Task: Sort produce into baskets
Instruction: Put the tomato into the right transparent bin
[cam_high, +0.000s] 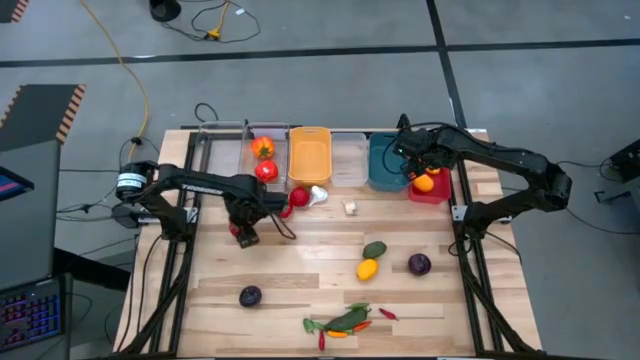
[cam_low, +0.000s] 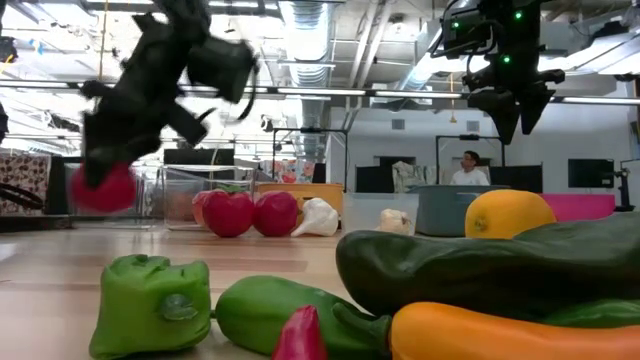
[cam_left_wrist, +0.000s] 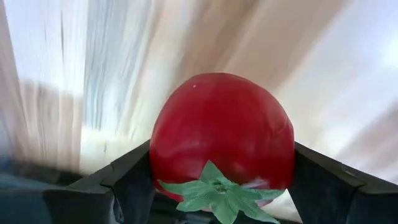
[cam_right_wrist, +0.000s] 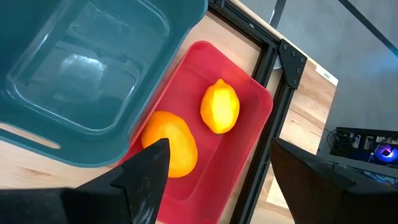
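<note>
From above, the row of baskets lines the worktop's (cam_high: 300, 290) far edge, and the orange-yellow basket (cam_high: 309, 155) in its middle serves as landmark. Left of it a clear basket (cam_high: 263, 160) already holds a red piece and an orange one. The left pincer (cam_high: 243, 234) sits nearer the camera than that clear basket, pinching a red tomato (cam_high: 236, 229), presumably bound for that basket. Right of the landmark come another clear bin, the teal basket (cam_high: 384, 160) and the red basket (cam_high: 430, 187); the right pincer (cam_high: 418, 170) hangs over the red one. Loose produce lies well in front of the landmark: a green piece, a yellow citrus (cam_high: 367, 268), two purple balls, and chilies.

At worktop height, the left pincer (cam_low: 100, 178) carries the tomato (cam_low: 103, 188) clear of the surface. The right pincer (cam_low: 517, 110) hangs high, with nothing in it.

Through the left wrist camera, the tomato (cam_left_wrist: 222, 138) fills the gap between the dark fingers (cam_left_wrist: 121, 180), clamped on both flanks with its green calyx facing the lens.

Through the right wrist camera, the fingers (cam_right_wrist: 146, 174) stand spread over the red basket (cam_right_wrist: 245, 106), where two yellow-orange citrus (cam_right_wrist: 219, 107) lie; the teal basket (cam_right_wrist: 93, 68) beside it is bare.
</note>
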